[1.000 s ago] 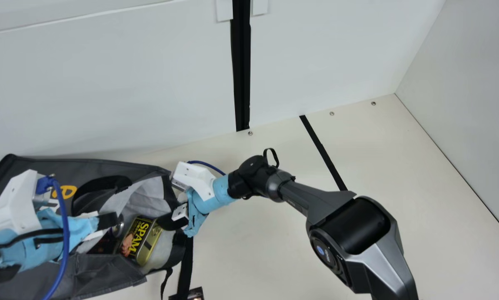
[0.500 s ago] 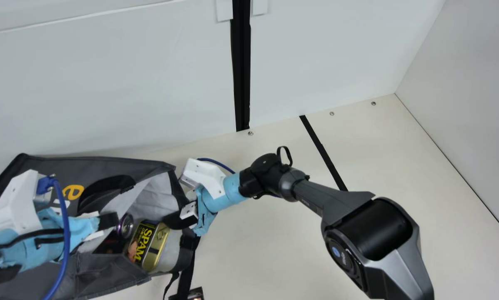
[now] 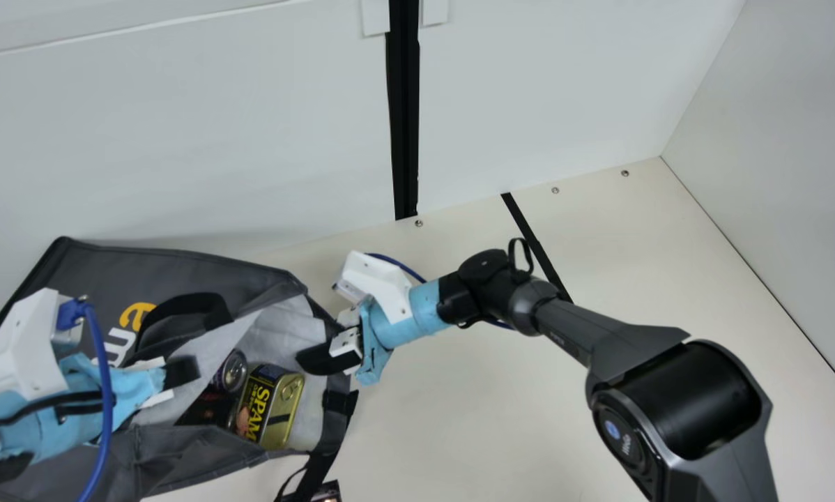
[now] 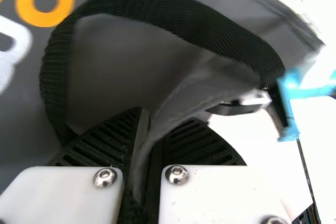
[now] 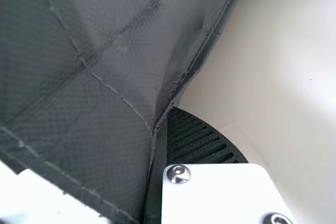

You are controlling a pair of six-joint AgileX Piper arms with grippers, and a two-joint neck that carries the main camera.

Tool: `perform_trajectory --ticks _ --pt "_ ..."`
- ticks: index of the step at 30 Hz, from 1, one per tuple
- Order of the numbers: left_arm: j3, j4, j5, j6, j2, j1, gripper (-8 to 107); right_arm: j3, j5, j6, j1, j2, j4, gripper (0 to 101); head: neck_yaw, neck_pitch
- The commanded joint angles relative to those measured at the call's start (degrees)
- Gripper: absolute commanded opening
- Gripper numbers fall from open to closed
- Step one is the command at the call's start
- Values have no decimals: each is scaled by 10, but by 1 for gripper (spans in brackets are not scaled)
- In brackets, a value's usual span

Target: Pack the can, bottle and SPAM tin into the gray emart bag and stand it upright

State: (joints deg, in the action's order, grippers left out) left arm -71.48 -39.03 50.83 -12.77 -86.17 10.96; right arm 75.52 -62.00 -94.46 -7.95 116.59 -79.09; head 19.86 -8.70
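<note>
- Lower left of the main view, the left gripper (image 3: 180, 373) is clenched on the gray emart bag (image 3: 201, 265); raising both grips evenly should keep its mouth from twisting.
- Lower left of centre, the SPAM tin (image 3: 274, 408) lies inside, its yellow name legible; tilt gently so its weight settles to the base.
- Beside it sit the can (image 3: 231, 371) and a dark item (image 3: 208, 408), perhaps the bottle.
- Left of centre, the right gripper (image 3: 325, 357) pinches the bag's edge.
- Farther left, yellow and white lettering (image 3: 133, 316) is partly covered.
</note>
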Motion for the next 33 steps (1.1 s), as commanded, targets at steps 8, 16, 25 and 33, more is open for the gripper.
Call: perform_trajectory --ticks 8,16,25,33 --pt "-28 3 -14 19 -2 16 -8 -40 -52 22 42 -57 -5 0 1 -13" --pt "-63 19 -23 43 0 35 -8 -69 -79 55 52 -113 -35 0 1 -13" --pt "-89 49 -36 78 17 59 -8 -94 -79 106 39 -187 -78 0 1 -13" --pt "-111 78 -28 102 42 74 -8 -107 -79 161 46 -258 -102 0 1 -13"
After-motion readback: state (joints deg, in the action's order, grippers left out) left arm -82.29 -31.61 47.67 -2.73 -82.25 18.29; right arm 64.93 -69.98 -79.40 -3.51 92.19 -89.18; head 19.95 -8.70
